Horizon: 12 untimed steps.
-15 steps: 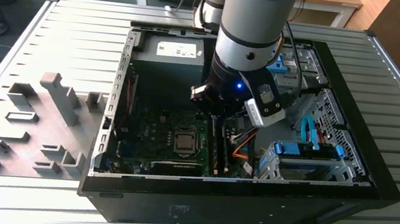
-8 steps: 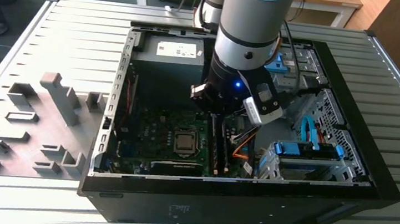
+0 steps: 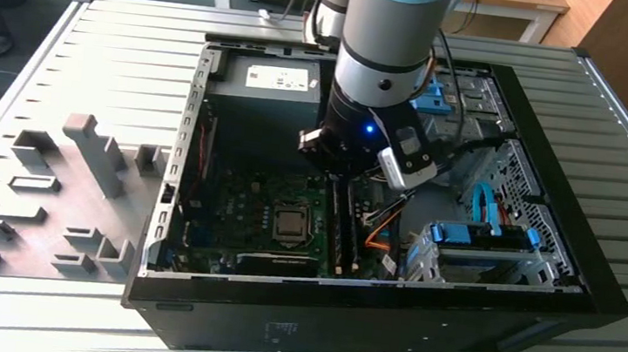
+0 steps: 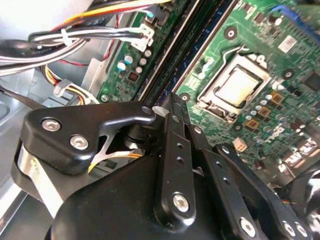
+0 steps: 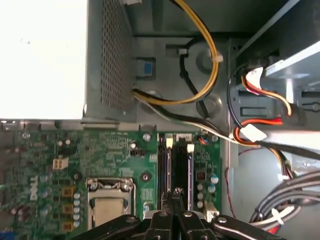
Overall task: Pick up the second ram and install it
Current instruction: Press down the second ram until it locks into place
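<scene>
Now arm vertical inside the PC case [image 3: 583, 283], tool [image 5: 176, 196] pinched narrow above RAM slots [image 5: 177, 165], gripping nothing visible.

The arm [image 3: 385, 35] is cut off by the top edge of the exterior view and covers the upper ends of the memory slots [image 3: 342, 227] beneath it. In the first wrist view the hand [image 5: 176, 196] runs off the bottom edge. There the processor socket [image 5: 110, 202] is cropped too.
</scene>
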Motion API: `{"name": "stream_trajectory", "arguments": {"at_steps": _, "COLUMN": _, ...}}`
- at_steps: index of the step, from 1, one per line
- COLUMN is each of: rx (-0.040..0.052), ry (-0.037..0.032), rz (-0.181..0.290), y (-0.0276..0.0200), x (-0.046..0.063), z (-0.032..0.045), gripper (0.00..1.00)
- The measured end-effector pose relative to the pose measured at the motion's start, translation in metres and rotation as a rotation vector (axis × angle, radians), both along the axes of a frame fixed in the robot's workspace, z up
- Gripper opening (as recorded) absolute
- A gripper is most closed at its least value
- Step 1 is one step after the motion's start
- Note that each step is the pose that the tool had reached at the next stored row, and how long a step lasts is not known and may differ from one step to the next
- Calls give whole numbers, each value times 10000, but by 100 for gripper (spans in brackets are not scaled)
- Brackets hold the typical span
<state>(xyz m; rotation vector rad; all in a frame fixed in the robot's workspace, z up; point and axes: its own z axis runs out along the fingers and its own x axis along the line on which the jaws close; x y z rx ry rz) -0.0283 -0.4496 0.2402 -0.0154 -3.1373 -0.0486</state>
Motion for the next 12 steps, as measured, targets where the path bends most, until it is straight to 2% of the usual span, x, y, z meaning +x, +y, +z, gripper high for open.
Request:
{"name": "stream_trajectory", "arguments": {"at_steps": 6, "rx": 3, "ry": -1, "rz": 1, "y": 136, "x": 1, "z": -57, "gripper": 11}}
{"name": "stream_trajectory", "arguments": {"at_steps": 12, "rx": -8, "ry": -2, "rz": 6, "y": 192, "x": 0, "z": -158, "gripper": 11}}
